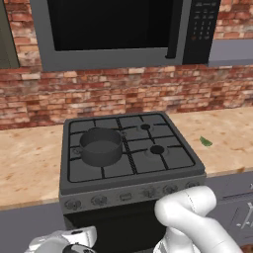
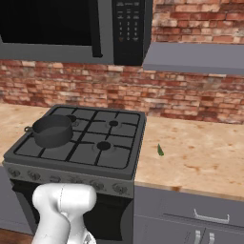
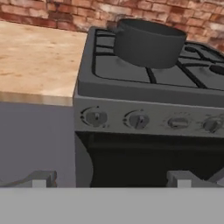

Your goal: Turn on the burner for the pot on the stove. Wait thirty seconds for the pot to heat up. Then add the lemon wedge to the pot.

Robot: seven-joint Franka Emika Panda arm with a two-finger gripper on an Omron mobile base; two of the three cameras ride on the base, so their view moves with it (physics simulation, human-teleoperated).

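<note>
The dark grey pot (image 1: 101, 146) stands on the front-left burner of the stove (image 1: 163, 170), and it also sits at the left in the right base view (image 2: 52, 129). The lemon wedge (image 1: 206, 142) lies on the counter right of the stove, a small green-yellow piece (image 2: 160, 150). In the hand view my gripper (image 3: 111, 180) is open, low in front of the oven door, with its fingertips (image 3: 41, 178) wide apart and nothing between them. Above it runs the row of knobs (image 3: 95, 117), and the pot (image 3: 148, 41) sits higher up behind them.
A dark microwave (image 1: 123, 29) hangs above the stove against the brick wall. Tan counter (image 1: 29, 158) runs on both sides of the range. Grey cabinet drawers with handles (image 2: 209, 217) are below the right counter. My arm's elbow (image 1: 190, 207) is in front of the knob panel.
</note>
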